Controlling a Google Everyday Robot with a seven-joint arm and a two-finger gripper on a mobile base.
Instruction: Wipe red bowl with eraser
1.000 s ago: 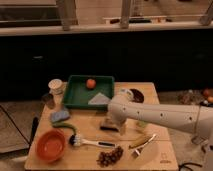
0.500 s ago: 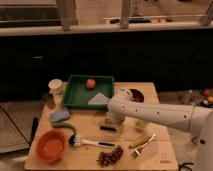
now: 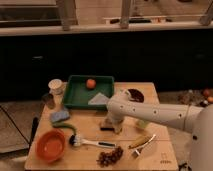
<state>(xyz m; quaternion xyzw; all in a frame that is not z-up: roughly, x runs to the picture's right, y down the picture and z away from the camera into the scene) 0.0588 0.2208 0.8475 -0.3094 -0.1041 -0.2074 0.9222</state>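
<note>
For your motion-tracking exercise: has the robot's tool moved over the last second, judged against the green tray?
Yes. The tool has moved down toward the table, with barely any sideways shift against the green tray, still over the eraser.

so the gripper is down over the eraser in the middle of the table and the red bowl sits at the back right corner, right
Not quite. The camera view shows the red bowl at the front left corner of the table, not the back right. The rest holds: the gripper is down over the eraser near the middle of the table.
</note>
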